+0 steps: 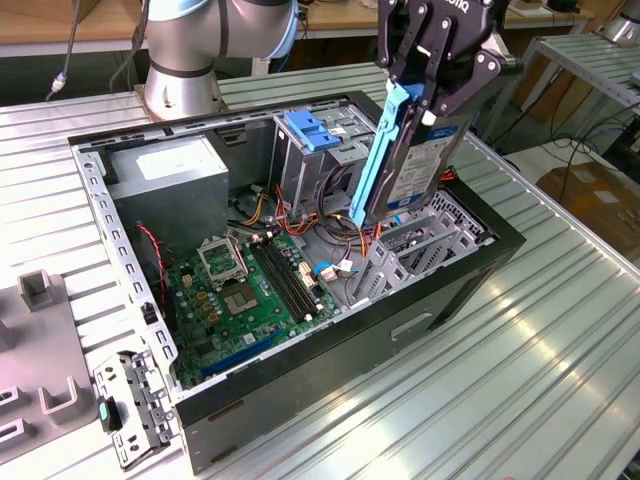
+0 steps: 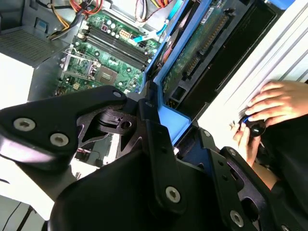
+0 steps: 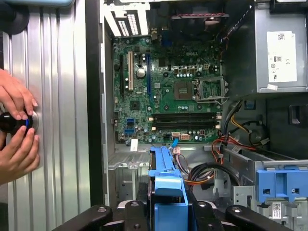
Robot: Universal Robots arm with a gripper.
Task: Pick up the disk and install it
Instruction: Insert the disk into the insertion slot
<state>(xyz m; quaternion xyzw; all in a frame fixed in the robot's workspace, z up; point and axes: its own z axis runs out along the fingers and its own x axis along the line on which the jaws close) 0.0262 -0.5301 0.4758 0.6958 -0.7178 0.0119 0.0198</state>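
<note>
**Disk held on edge over open case**

The end effector [image 1: 420, 100] is clenched on the upper end of the disk [image 1: 418, 165]. The disk hangs upright on edge, with 1 blue side rail [image 1: 378, 160] towards the exterior view's left. Its lower end sits just above the metal bay [image 1: 420, 245]; contact cannot be told. The computer case [image 1: 330, 385] lies open on the ribbed worktop [image 1: 540, 370], motherboard [image 1: 250, 290] exposed. In the first wrist view, a person's hands [image 3: 17, 151] hold a small black object [image 3: 12, 122] beside the case.
</note>
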